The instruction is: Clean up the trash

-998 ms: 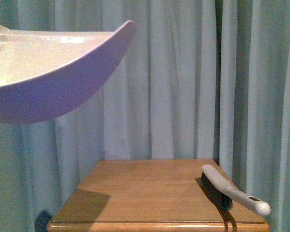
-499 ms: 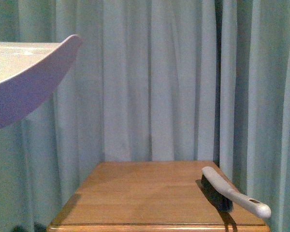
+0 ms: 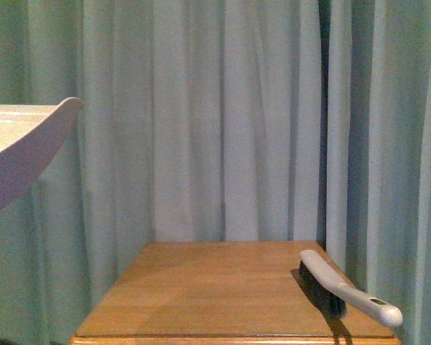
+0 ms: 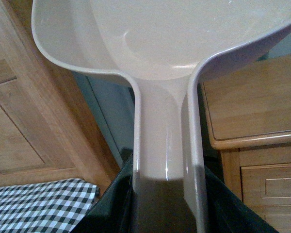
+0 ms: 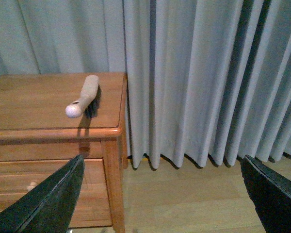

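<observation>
Pale green curtains (image 3: 237, 122) hang behind a wooden table (image 3: 215, 287); a pale brush (image 3: 345, 287) (dark bristles) lies at its right edge, and a dustpan (image 3: 21, 144) is raised at left. Left wrist view: the left gripper (image 4: 167, 194) clamps the dustpan's handle. Right wrist view: the right gripper (image 5: 160, 194) gapes, empty. No view shows the trash.

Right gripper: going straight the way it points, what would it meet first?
Probably the curtain, just past the cabinet corner; nothing shows between the open right gripper and it. Depth is unclear, so the floor might come first.

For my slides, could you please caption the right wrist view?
Open right gripper facing a hand brush lying on the wooden cabinet beside pale curtains.
</observation>
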`<move>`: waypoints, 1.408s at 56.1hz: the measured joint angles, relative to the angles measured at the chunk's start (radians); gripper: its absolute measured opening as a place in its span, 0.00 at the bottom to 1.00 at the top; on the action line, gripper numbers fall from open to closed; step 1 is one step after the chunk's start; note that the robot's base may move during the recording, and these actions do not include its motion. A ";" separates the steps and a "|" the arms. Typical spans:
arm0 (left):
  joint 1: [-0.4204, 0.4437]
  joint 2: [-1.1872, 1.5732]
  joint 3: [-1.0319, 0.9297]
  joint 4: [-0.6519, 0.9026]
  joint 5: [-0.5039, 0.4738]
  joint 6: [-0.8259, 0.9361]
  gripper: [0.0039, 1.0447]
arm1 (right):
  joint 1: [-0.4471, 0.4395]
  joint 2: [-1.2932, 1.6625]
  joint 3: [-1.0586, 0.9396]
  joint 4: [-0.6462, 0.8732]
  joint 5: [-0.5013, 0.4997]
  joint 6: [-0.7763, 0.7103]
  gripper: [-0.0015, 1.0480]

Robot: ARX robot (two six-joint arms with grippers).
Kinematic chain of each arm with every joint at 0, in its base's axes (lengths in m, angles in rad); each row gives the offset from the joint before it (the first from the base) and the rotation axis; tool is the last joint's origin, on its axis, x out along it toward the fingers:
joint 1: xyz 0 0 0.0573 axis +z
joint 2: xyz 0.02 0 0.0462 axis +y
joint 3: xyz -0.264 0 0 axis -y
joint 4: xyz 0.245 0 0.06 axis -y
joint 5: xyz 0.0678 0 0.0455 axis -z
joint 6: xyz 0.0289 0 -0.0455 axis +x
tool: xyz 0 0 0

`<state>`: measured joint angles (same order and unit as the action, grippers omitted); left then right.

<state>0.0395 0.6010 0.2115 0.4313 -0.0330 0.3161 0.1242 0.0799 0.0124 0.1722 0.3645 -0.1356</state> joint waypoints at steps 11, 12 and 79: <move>0.000 0.000 -0.001 0.000 -0.001 0.000 0.26 | 0.059 0.317 0.061 -0.001 0.259 -0.040 0.93; 0.000 0.000 -0.001 0.000 0.000 0.000 0.26 | 0.056 0.338 0.072 -0.003 0.244 -0.034 0.93; 0.001 0.000 -0.001 0.000 0.000 0.000 0.26 | 0.196 1.777 1.360 -0.496 -0.133 0.490 0.93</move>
<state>0.0402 0.6010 0.2104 0.4313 -0.0330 0.3157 0.3199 1.8565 1.3720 -0.3233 0.2317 0.3542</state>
